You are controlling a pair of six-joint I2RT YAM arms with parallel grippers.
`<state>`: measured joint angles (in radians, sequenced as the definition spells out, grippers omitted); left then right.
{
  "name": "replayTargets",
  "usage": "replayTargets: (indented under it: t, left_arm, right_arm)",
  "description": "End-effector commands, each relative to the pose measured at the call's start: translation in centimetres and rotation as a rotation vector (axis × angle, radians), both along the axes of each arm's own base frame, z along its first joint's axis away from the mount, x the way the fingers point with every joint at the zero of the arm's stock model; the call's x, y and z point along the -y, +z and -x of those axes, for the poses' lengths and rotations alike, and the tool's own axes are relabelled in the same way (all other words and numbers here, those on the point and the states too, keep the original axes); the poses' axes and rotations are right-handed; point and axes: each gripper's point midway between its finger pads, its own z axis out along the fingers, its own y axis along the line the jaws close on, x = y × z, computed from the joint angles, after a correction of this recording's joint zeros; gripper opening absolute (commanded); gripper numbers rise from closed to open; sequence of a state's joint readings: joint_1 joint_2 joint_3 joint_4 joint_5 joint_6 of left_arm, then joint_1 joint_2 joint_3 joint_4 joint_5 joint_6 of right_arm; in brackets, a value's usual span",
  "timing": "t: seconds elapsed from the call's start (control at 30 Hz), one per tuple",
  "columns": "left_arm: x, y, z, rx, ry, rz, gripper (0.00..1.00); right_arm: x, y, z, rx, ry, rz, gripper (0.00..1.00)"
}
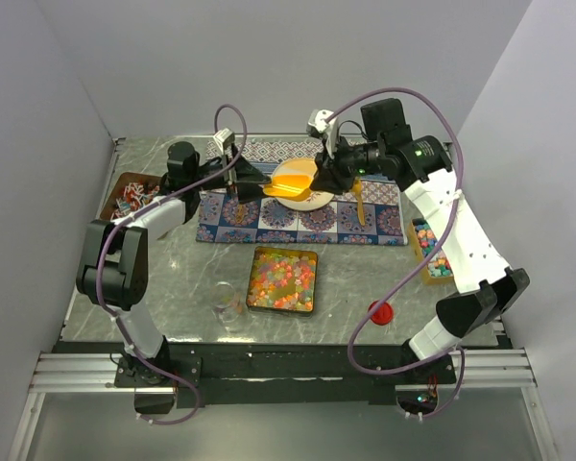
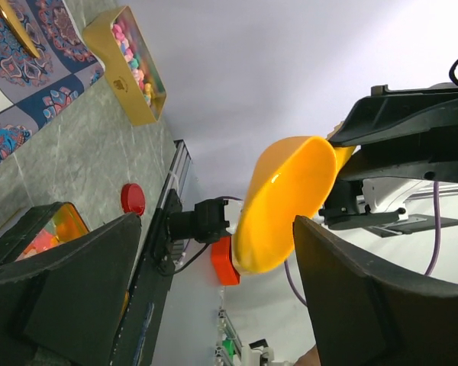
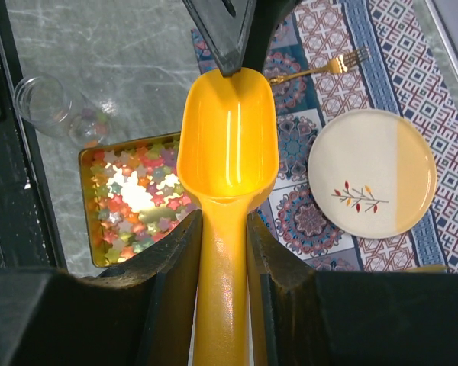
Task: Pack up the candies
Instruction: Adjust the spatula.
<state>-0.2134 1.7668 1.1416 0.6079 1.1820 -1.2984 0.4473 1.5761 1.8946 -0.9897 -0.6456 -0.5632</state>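
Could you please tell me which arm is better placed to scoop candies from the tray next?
Right. The right pincer is shut on the yellow scoop's handle, bowl empty, with the candies in the tray close by. The left pincer is open, holding nothing.

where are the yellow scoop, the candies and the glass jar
yellow scoop (image 3: 229, 130): right wrist view, on the inside of its bowl
candies (image 1: 282, 279): top external view, on the middle of the colourful heap
glass jar (image 1: 228, 309): top external view, on its clear side
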Motion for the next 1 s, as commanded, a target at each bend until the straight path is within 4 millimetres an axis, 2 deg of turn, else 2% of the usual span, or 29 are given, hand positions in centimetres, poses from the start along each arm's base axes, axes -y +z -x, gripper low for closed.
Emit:
replayTargets:
  t: [0.0,0.07,0.1,0.2,0.27,0.3,0.37,0.47,0.6,0.63,0.67,0.7,0.77,0.97]
  left_arm:
    - [0.4,1.9,0.6,0.111,-0.045,0.020,0.84]
    - [0.6,2.3,1.0,0.127,-0.063,0.029,0.80]
    - [0.7,2.6,1.3,0.158,-0.074,0.037,0.74]
    - [1.3,2.8,2.2,0.186,-0.116,0.043,0.63]
    - [1.7,2.9,2.7,0.195,-0.139,0.046,0.57]
    - [1.8,3.0,3.0,0.201,-0.151,0.046,0.49]
    - [1.8,2.9,3.1,0.203,-0.155,0.044,0.41]
    - [1.7,2.8,3.3,0.208,-0.162,0.031,0.03]
    - [1.5,2.7,4.0,0.220,-0.171,0.031,0.01]
    - [1.4,2.8,4.0,0.219,-0.170,0.032,0.01]
    - [1.4,2.8,4.0,0.220,-0.170,0.032,0.01]
    - [1.4,2.9,4.0,0.222,-0.171,0.032,0.01]
    - [1.3,2.9,3.9,0.225,-0.169,0.033,0.01]
    - [1.4,2.8,3.6,0.217,-0.165,0.032,0.01]
  right_arm:
    - [-1.0,2.6,0.0,0.087,0.037,-0.056,0.00]
    - [-1.5,1.6,0.1,0.080,0.049,-0.050,0.00]
    - [-1.8,1.2,0.0,0.075,0.054,-0.047,0.00]
    - [-3.2,-0.1,-0.3,0.057,0.082,-0.041,0.00]
    - [-3.9,-0.1,-0.5,0.062,0.102,-0.045,0.00]
    - [-4.6,-0.5,-0.6,0.055,0.117,-0.040,0.00]
    - [-5.1,-0.1,-0.7,0.074,0.137,-0.035,0.00]
    - [-5.4,-0.4,-0.9,0.082,0.148,-0.030,0.00]
    - [-4.8,-1.4,-0.1,0.096,0.170,-0.010,0.00]
    - [-4.5,-2.4,0.3,0.072,0.177,0.006,0.01]
    - [-4.4,-2.5,0.7,0.083,0.198,0.011,0.09]
    - [-4.3,-2.8,0.9,0.072,0.195,0.015,0.31]
    - [-4.0,-3.5,1.0,0.060,0.170,0.022,0.44]
    - [-3.2,-5.3,1.1,0.047,0.164,0.078,0.48]
